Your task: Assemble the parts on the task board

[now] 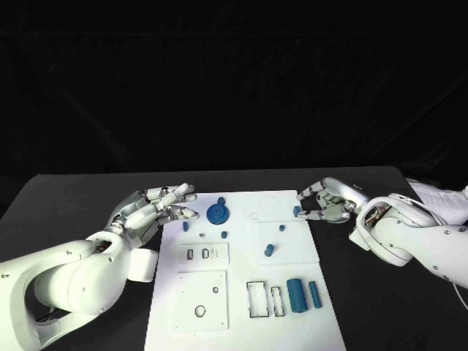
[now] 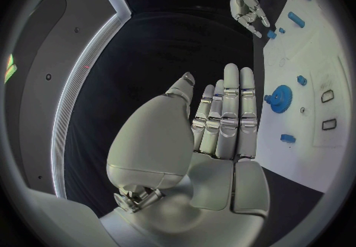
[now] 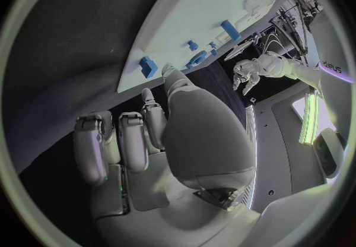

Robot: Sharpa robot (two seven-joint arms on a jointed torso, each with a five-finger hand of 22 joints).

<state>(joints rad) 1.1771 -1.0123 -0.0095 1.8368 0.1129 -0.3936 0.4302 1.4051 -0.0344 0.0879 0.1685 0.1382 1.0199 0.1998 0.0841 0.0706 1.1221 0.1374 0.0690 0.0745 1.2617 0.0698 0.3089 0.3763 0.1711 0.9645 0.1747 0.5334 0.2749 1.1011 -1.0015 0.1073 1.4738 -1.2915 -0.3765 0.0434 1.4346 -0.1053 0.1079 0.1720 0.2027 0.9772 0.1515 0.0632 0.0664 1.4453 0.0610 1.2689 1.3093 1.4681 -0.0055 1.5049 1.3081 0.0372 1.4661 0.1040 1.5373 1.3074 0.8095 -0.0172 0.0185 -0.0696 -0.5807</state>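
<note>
I see my left hand [image 1: 155,208] empty, fingers apart, at the task board's [image 1: 245,292] left edge; right hand [image 1: 329,201] fingers curled beside a small blue part [image 1: 296,210], grip unclear

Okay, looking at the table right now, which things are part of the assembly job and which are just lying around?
Part of the job:
task board
blue gear
two blue cylinders
small blue part by the right hand

Just lying about:
white crumpled thing at the table's right edge
</note>
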